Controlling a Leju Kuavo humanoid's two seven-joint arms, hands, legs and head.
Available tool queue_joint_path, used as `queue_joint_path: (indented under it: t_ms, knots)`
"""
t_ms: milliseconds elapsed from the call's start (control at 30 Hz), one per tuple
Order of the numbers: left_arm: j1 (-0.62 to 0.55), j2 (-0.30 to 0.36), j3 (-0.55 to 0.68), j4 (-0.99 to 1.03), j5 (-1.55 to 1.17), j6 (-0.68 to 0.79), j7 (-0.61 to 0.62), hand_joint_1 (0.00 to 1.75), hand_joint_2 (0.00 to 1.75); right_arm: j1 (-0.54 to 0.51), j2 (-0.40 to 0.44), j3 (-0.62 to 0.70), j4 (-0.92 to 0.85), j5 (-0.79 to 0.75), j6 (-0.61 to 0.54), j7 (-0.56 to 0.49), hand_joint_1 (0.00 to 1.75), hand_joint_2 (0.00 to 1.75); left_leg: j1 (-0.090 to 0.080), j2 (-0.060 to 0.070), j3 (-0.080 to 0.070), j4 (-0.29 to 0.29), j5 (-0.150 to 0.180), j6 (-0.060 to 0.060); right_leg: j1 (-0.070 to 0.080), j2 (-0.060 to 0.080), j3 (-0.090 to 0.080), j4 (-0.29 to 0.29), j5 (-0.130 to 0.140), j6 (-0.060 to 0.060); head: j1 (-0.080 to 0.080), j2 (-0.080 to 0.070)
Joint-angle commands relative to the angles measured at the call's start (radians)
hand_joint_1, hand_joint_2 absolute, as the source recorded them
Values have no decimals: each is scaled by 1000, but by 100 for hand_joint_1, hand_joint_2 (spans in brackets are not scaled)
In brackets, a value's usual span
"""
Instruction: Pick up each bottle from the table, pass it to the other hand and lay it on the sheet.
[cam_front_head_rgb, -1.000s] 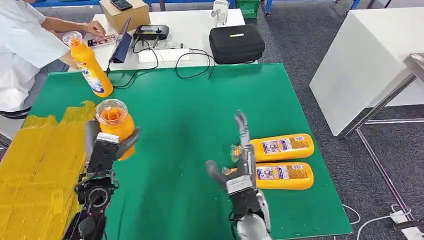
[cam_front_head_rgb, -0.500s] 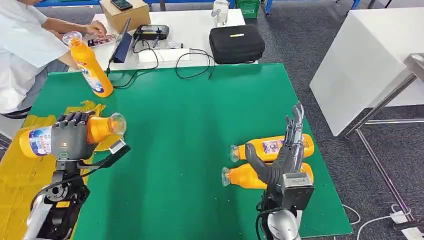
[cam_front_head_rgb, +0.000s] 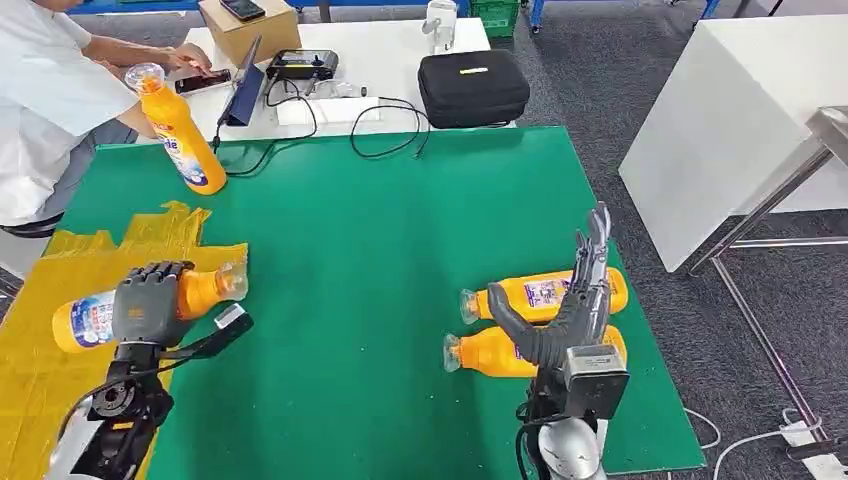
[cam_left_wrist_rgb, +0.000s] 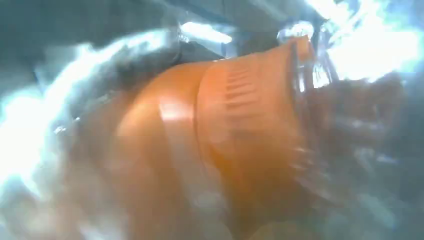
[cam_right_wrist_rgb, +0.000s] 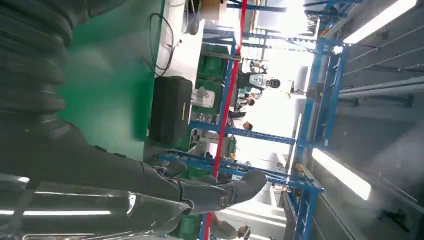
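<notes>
1. The left hand (cam_front_head_rgb: 150, 303) is gripping an orange bottle (cam_front_head_rgb: 95, 318) on its side, and it has come lower than half a second ago, now just over the yellow sheet (cam_front_head_rgb: 40, 370).
2. I'd judge this as the laying-down step nearly finished; whether the bottle is touching the sheet, I cannot tell.
3. The right hand (cam_front_head_rgb: 570, 310) is hovering with fingers spread and empty above two lying bottles (cam_front_head_rgb: 535, 325), barely shifted since then.
4. An upright bottle (cam_front_head_rgb: 182, 135) is standing at the far edge of the green table (cam_front_head_rgb: 380, 230), unmoved, beside a seated person (cam_front_head_rgb: 45, 95).
</notes>
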Motion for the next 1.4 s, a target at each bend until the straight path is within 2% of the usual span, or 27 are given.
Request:
queue_joint_path:
  t_ms: [33, 1333, 1367, 1400]
  knots:
    - [-55, -20, 56, 155, 9, 0, -14, 175, 175, -41, -28, 14, 72, 5, -5, 2, 0, 175, 0, -2, 3, -1, 0, 0, 0, -2, 3, -1, -1, 1, 0, 0]
    - [-55, -20, 56, 155, 9, 0, -14, 175, 175, -41, -28, 14, 72, 5, -5, 2, 0, 175, 0, -1, 2, -1, 0, 0, 0, -2, 3, -1, -1, 1, 0, 0]
    - [-119, -29, 43, 406, -15, -252, 75, 0, 175, -81, -29, 31, 128, 51, 55, 84, 0, 175, 0, -1, 1, -1, 0, 0, 0, -1, 2, -1, 0, 1, 0, 0]
    - [-87, -50, 45, 461, -20, -431, 87, 0, 175, -124, -6, 24, 194, 59, 56, 77, 0, 175, 0, -2, 1, -1, 0, 0, 0, -2, 2, -1, 0, 1, 0, 0]
